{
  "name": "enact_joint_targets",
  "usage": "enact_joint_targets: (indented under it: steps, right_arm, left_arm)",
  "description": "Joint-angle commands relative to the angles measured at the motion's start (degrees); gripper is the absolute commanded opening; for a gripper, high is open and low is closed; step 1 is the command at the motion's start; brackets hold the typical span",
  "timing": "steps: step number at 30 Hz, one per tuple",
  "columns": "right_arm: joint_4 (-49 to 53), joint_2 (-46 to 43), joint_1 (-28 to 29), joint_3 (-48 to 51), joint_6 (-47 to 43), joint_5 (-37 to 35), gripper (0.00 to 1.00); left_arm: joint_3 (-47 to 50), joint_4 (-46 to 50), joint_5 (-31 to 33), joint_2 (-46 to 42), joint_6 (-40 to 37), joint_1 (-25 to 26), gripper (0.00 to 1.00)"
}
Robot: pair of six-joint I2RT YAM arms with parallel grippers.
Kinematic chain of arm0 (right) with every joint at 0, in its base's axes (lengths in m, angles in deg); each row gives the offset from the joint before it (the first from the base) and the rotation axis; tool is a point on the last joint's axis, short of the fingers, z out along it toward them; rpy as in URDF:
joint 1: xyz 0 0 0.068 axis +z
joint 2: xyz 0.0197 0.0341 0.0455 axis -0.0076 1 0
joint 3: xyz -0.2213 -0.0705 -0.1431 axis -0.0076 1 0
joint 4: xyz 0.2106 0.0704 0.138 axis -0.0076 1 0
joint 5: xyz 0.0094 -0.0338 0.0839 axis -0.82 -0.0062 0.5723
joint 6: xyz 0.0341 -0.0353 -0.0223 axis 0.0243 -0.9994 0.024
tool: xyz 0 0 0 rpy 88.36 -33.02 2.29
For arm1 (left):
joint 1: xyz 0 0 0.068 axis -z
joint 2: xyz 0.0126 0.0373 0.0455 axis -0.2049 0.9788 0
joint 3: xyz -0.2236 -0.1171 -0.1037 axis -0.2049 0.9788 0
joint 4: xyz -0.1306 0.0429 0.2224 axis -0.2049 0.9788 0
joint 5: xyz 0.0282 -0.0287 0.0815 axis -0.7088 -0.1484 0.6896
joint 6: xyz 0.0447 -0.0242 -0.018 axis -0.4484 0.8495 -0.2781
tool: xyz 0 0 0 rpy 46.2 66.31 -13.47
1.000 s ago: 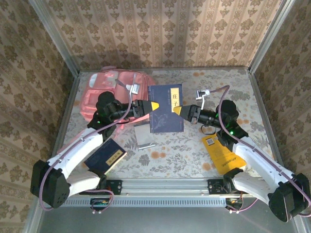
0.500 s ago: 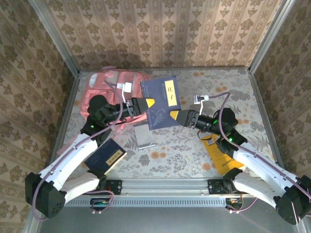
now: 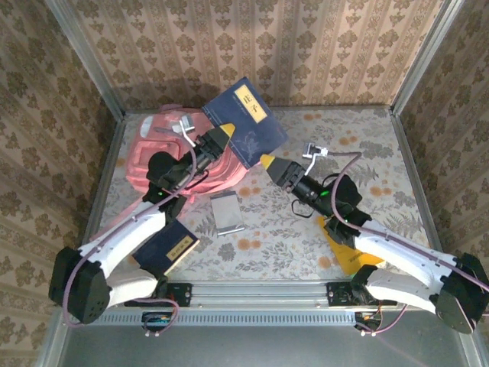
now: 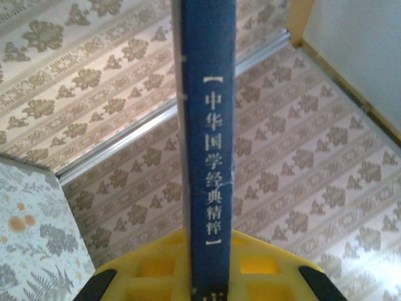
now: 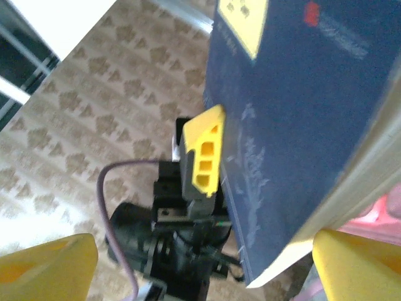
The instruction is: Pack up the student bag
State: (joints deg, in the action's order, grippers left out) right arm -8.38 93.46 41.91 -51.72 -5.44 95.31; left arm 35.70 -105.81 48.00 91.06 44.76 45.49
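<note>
The student bag (image 3: 157, 157), a large pink backpack, lies at the back left of the table. Above its right side hangs a dark blue book (image 3: 248, 122), tilted, with a yellow label. My left gripper (image 3: 217, 139) is shut on the book's lower edge. In the left wrist view the book's spine (image 4: 210, 138) stands between the yellow fingers (image 4: 156, 269). My right gripper (image 3: 269, 163) sits just right of the book, open and holding nothing. Its wrist view shows the book's cover (image 5: 301, 125) and a strip of the pink bag (image 5: 391, 210).
A flat silver case (image 3: 227, 212) lies mid-table. A second dark blue book (image 3: 170, 248) rests near the front left beside the left arm. A yellow booklet (image 3: 345, 246) lies front right, partly under the right arm. Patterned walls close in the table.
My right gripper opened and let go of the book. The left gripper carried the book up and back toward the bag, tilting it.
</note>
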Motion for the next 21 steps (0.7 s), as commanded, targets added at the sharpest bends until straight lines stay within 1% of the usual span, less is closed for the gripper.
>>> enact_joint_targets:
  steps: [1,5,8,13,16,19,21]
  right_arm:
    - [-5.74,3.49,0.45,-2.89,2.15,-3.55,0.9]
    - [-4.13,4.24,0.35,-3.43,1.57,-3.78,0.9]
    - [-1.04,3.11,0.25,-3.6,0.24,-4.38,0.9]
    - [0.42,5.09,-0.39,-5.71,2.05,-4.94,0.91]
    - [-2.22,8.4,-0.52,-8.34,3.22,-3.89,0.91]
    - [-3.5,11.0,-0.64,-11.56,2.61,-3.96,0.87]
    - [-0.8,11.25,-0.72,-13.83,0.72,-5.25,0.84]
  left_arm:
    - [-0.89,-8.16,1.14,-0.37,3.35,1.13,0.0]
    - [-2.32,-2.54,1.96,-2.99,0.11,-0.03,0.0]
    - [-3.43,0.24,1.91,-4.3,-0.55,-1.61,0.0]
    - [-2.88,-0.97,1.49,-3.68,1.56,-2.47,0.0]
    - [-2.07,-3.42,1.19,-2.49,3.1,-2.43,0.0]
    - [-1.3,-3.67,0.91,-2.52,3.26,-2.47,0.0]
    - [-0.69,-2.54,1.6,-2.98,2.43,-2.47,0.0]
